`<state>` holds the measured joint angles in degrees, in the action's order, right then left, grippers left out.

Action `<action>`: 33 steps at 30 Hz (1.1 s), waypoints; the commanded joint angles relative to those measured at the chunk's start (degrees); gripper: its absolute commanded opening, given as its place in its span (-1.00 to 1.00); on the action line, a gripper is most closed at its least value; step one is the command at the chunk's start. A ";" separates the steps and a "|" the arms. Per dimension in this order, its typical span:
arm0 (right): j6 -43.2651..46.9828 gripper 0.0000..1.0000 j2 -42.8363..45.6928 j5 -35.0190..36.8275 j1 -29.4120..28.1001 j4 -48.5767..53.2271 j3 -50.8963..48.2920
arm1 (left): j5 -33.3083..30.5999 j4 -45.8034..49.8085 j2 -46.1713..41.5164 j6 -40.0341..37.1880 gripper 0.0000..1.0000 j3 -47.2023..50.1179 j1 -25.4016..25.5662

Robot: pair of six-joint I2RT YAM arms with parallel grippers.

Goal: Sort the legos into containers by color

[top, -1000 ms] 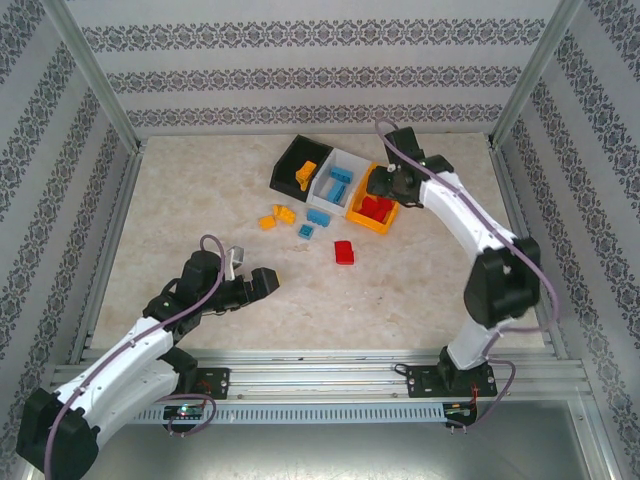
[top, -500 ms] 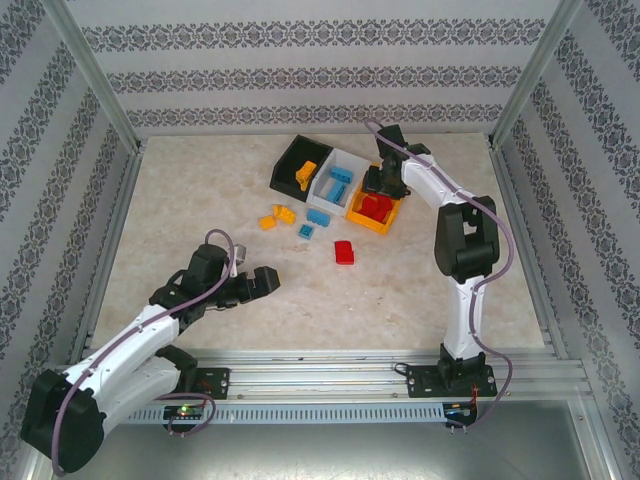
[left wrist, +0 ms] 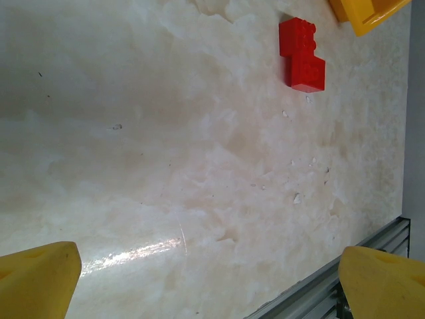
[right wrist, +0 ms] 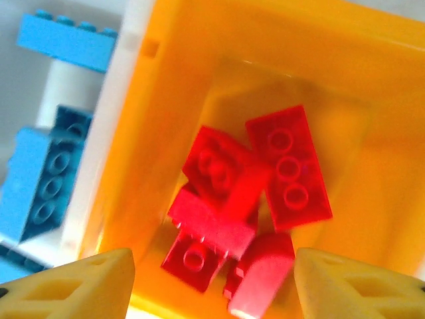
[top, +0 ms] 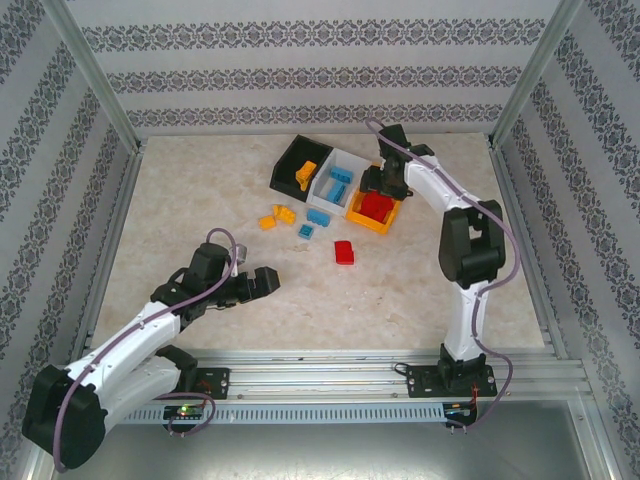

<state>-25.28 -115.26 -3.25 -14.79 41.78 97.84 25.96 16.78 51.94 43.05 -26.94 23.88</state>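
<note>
The containers stand joined in a row at the back: black bin [top: 296, 160], white bin [top: 352, 162], orange-yellow bin [top: 372, 225]. Several red legos [right wrist: 285, 166] lie in the orange-yellow bin [right wrist: 172, 80], and blue ones [right wrist: 40, 186] lie in the white bin [right wrist: 106, 153]. My right gripper [top: 380, 186] hovers over the red pile, open [right wrist: 222, 292]. A blurred red brick [right wrist: 262, 272] sits between its fingers, touching neither. On the table lie orange legos [top: 267, 222], blue ones [top: 318, 217] and a red one [top: 344, 252]. My left gripper [top: 268, 281] is open and empty [left wrist: 209, 286], well to the left of the red brick [left wrist: 302, 56].
An orange brick [top: 306, 172] rests in the black bin. Metal frame posts and patterned walls enclose the table. A rail [left wrist: 345, 279] runs along the near edge. Bare tabletop spreads between my left gripper and the loose bricks.
The right arm's elbow folded up and back while its gripper stayed over the orange-yellow bin and its jaws spread wider. The left arm shifted only slightly.
</note>
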 commanded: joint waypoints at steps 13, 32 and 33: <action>-0.79 0.47 29.42 3.42 -16.28 0.72 -24.89 | -10.51 13.58 0.34 -7.47 1.00 -5.83 2.20; -6.54 0.56 15.43 5.43 -22.61 -5.87 -31.27 | -14.50 13.19 -1.23 -8.42 1.00 -3.48 2.07; -6.50 0.57 14.74 5.36 -22.60 -5.93 -31.01 | -14.53 13.01 -1.19 -8.49 1.00 -3.41 2.04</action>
<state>-30.89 -98.94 1.04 -37.01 36.75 66.08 11.92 28.49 51.07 35.94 -31.33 25.54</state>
